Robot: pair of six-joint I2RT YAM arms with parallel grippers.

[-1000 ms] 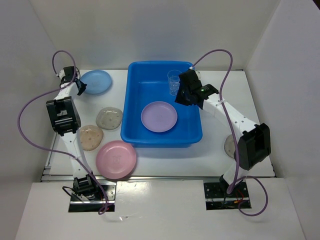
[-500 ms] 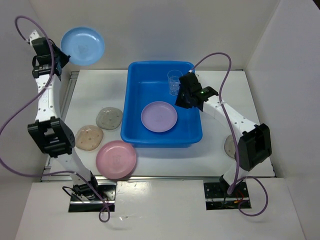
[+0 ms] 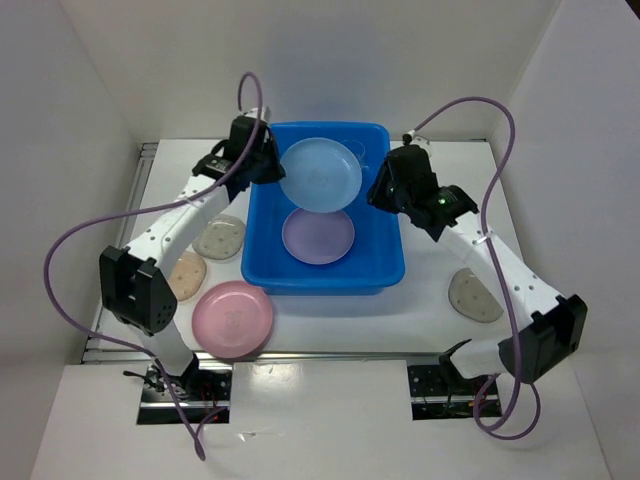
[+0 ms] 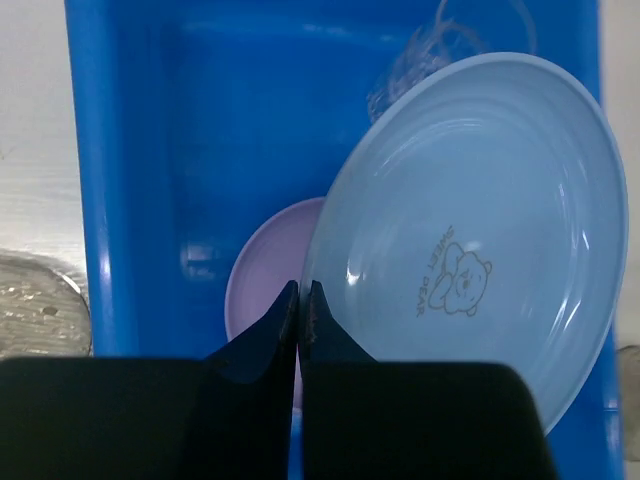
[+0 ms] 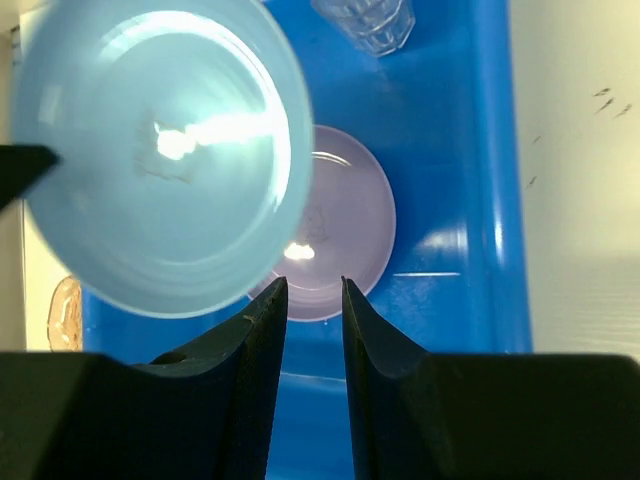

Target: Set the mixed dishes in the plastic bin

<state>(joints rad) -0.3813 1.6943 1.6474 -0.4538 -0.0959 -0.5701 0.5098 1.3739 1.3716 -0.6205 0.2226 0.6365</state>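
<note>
My left gripper (image 3: 272, 166) is shut on the rim of a light blue plate (image 3: 320, 174) and holds it tilted above the blue plastic bin (image 3: 325, 284). The wrist view shows the pads (image 4: 301, 292) pinching the plate's edge (image 4: 470, 230). A lavender plate (image 3: 318, 238) lies on the bin floor. A clear cup (image 5: 365, 20) stands in the bin's far corner and is hidden by the held plate in the top view. My right gripper (image 3: 386, 192) is open and empty above the bin's right side (image 5: 313, 285).
On the table left of the bin lie a pink plate (image 3: 232, 318), a beige speckled plate (image 3: 185, 275) and a grey speckled plate (image 3: 219, 236). Another speckled plate (image 3: 473, 296) lies right of the bin, near the right arm. White walls enclose the table.
My left arm lifted the light blue plate off the table's far left, swung it high, then brought it over the bin. My right gripper drew back from the cup and rose slightly.
</note>
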